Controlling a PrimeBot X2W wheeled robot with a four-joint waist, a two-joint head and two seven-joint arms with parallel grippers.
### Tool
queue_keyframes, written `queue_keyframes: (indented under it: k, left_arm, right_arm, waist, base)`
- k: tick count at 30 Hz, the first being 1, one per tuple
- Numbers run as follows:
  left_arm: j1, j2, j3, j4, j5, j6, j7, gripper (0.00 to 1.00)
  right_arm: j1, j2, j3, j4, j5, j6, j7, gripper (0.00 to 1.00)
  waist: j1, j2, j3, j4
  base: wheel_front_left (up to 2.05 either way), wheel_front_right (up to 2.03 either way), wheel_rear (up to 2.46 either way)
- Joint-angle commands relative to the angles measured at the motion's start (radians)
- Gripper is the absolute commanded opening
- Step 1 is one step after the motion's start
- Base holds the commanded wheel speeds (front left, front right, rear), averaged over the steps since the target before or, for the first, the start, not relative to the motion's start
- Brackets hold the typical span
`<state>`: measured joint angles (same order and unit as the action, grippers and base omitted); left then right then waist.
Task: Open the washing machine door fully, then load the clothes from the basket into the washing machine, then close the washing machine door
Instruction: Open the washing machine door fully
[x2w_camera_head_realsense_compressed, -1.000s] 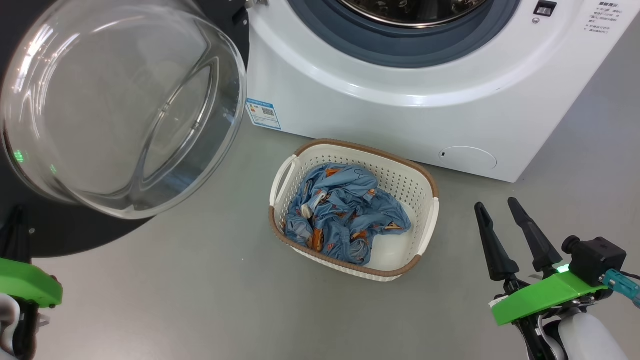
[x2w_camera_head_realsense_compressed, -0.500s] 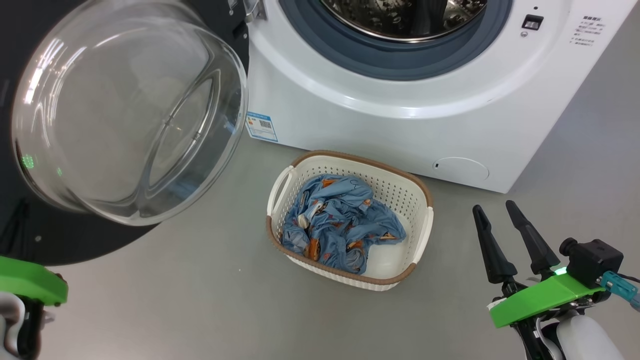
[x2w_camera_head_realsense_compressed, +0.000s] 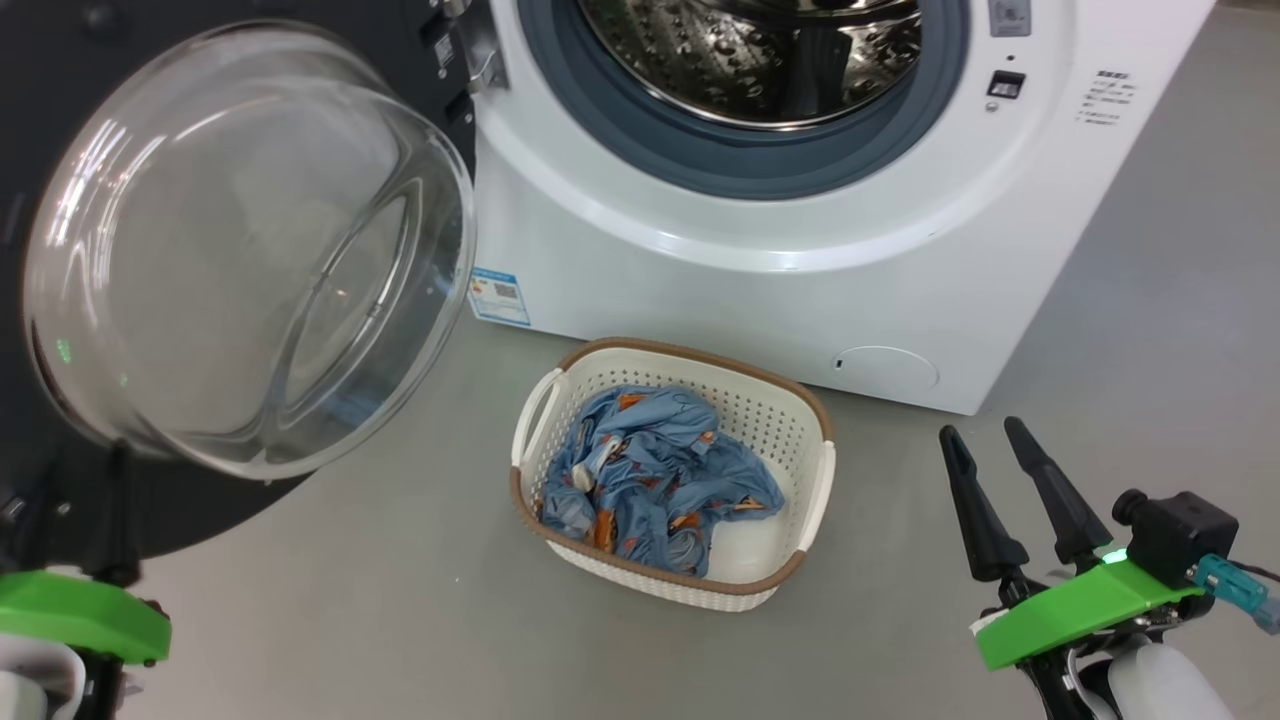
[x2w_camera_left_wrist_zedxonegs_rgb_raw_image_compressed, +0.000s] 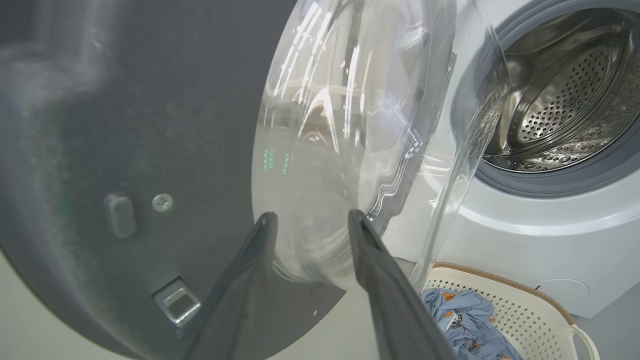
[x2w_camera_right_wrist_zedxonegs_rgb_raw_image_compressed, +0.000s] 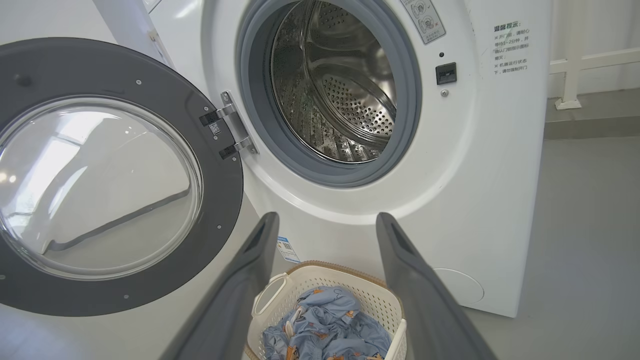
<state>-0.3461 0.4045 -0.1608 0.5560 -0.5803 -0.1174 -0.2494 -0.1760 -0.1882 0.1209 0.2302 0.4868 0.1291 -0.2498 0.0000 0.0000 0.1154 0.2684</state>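
The washing machine (x2w_camera_head_realsense_compressed: 760, 290) stands with its steel drum (x2w_camera_right_wrist_zedxonegs_rgb_raw_image_compressed: 345, 95) exposed. The washing machine door (x2w_camera_head_realsense_compressed: 250, 260) is swung out to the left, its glass bowl bulging toward me inside the black rim (x2w_camera_right_wrist_zedxonegs_rgb_raw_image_compressed: 220, 210). On the floor in front sits the basket (x2w_camera_head_realsense_compressed: 690, 352), holding the blue printed clothes (x2w_camera_head_realsense_compressed: 650, 480). My left gripper (x2w_camera_left_wrist_zedxonegs_rgb_raw_image_compressed: 311, 216) is open just in front of the door's inner face, low on the glass, with nothing between its fingers; its green mount (x2w_camera_head_realsense_compressed: 80, 615) shows at the lower left. My right gripper (x2w_camera_head_realsense_compressed: 978, 430) is open and empty, right of the basket and above the floor.
Grey floor (x2w_camera_head_realsense_compressed: 400, 600) surrounds the basket. The open door overhangs the floor on the left. A small round flap (x2w_camera_head_realsense_compressed: 885, 368) sits low on the machine's front. A white rail and wall (x2w_camera_right_wrist_zedxonegs_rgb_raw_image_compressed: 575, 65) stand behind the machine on the right.
The head camera has tilted up, so more of the drum shows and the basket sits lower. My left gripper's fingers have come apart near the door's lower rim. The right gripper has moved slightly.
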Motion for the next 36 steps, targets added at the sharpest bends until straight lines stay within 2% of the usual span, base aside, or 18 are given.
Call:
queue_keyframes:
  k: [1,18,36]
  left_arm:
    - [-0.005,0.046,0.044,-0.034,0.017,0.01,-0.012,1.0]
    - [0.147,-0.002,0.055,-0.249,0.031,0.065,-0.012,1.0]
    - [0.237,-0.074,0.055,-0.404,0.055,0.093,-0.012,1.0]
  right_arm:
    - [0.009,0.0,0.028,-0.023,0.007,0.002,-0.012,1.0]
    - [0.033,-0.018,0.046,-0.023,0.01,0.002,-0.012,1.0]
    - [0.02,-0.043,0.039,-0.037,-0.003,0.002,-0.012,1.0]
  waist:
    - [0.0,0.0,-0.012,-0.015]
    - [0.0,0.0,-0.064,-0.132]
    - [0.0,0.0,-0.076,-0.274]
  base:
    - [0.0,0.0,0.0]
    - [0.0,0.0,0.0]
    - [0.0,0.0,0.0]
